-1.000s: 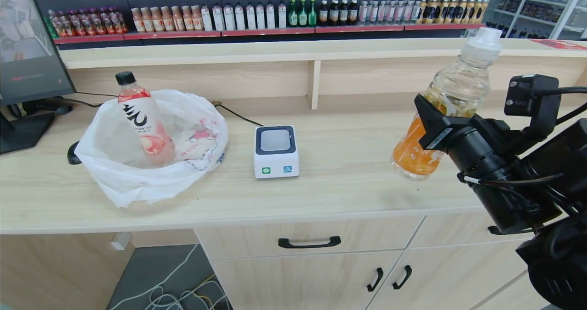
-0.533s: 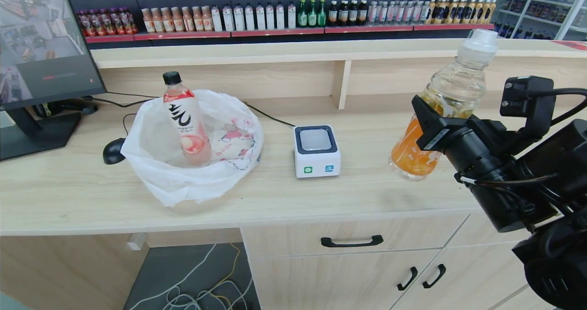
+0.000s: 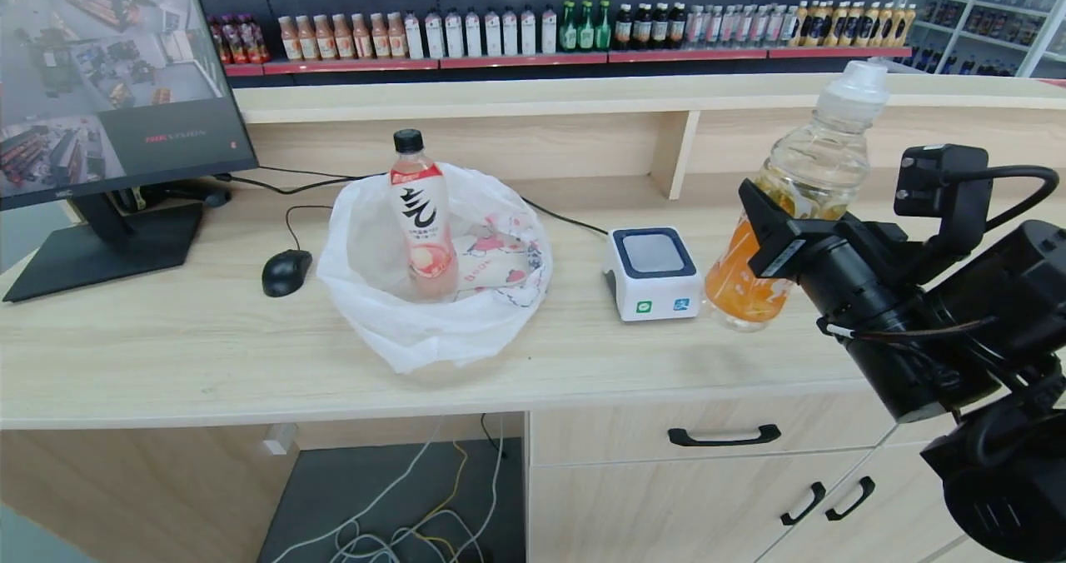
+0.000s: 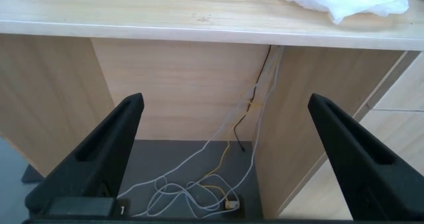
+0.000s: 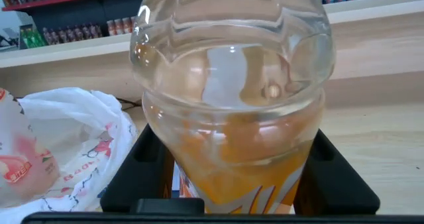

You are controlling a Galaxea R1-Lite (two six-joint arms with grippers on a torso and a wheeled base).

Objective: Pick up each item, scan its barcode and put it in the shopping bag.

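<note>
Shelves of drinks line the wall behind a pale wooden worktop (image 3: 208, 355), where a monitor (image 3: 108, 72) and a mouse (image 3: 286, 271) stand on the robot's left.

A white shopping bag (image 3: 375, 313) lies open near the middle, with a pink bottle (image 3: 423, 221) standing upright inside it. Just beside the bag, on its right, sits a small white scanner (image 3: 652, 273) with its window facing up.

The right gripper (image 3: 770, 238) is clamped around the middle of an orange drink bottle (image 3: 799, 188), held just right of the scanner. The bottle's base seems to hang slightly above the wood, though that is hard to be sure of. Its long axis is close to upright but leaning, with the white cap up and tipped toward the robot's right and the base toward the scanner.

The left gripper (image 4: 225, 158) has its fingers spread wide with nothing between them, low in front of the worktop's edge.

The step in hand looks like the scan of this second bottle. Since the window looks upward and the barcode cannot be made out, the next move probably calls for carrying the bottle over the window and tilting or turning it until the label faces down. The bag comes after.
</note>
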